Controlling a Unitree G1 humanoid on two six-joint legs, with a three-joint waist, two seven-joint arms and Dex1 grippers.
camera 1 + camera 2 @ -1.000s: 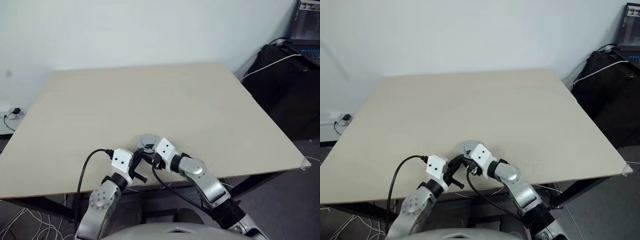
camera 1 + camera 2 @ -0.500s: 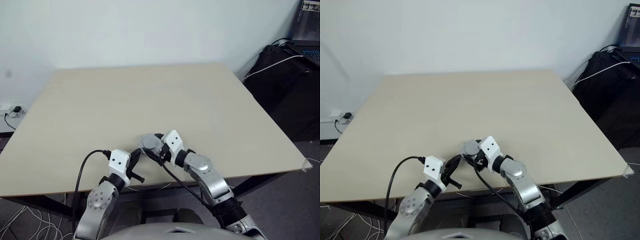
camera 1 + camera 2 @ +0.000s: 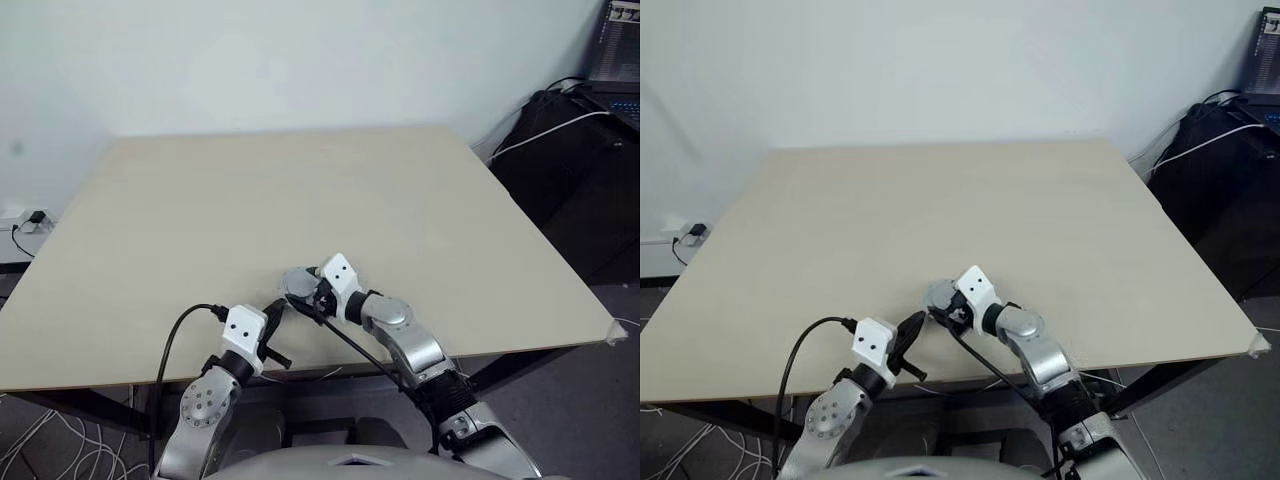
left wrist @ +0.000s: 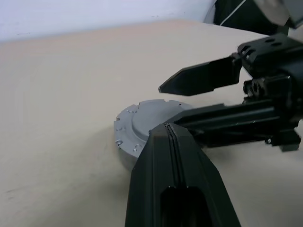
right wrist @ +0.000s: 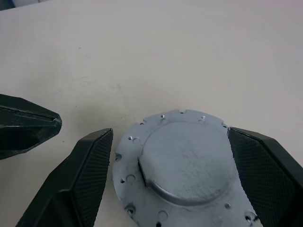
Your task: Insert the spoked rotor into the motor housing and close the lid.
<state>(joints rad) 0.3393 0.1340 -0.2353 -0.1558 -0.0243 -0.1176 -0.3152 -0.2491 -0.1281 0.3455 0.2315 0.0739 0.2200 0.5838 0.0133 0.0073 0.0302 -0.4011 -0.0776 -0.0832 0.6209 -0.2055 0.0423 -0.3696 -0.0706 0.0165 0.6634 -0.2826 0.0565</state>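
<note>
**Two grippers at one grey disc, and neither is holding it**

Two of my grippers meet at the near middle of the table (image 3: 200,200), around a single round grey metal part. From its notched edge and small rim holes I take it for the lid (image 5: 182,165), lying flat with a raised round centre. Whether it already sits on the motor housing I cannot tell; in the left wrist view the part looks thick enough for something to be under it, but no copper windings show, and no spoked rotor either.

My right gripper (image 5: 182,182) stands wide, one textured finger to each side of the disc, just beside its rim but apart from it as far as I can see. My left gripper (image 4: 173,135) has its fingers pressed together on nothing, its tip just beside the disc's near edge.

By my reading, the step in hand is the lid: either seating it or taking hold of it. The next move calls for my right fingers to close evenly on opposite rim points, keeping the disc level so it does not tip or skid on the smooth tabletop, with my left tip steadying the edge.
</note>
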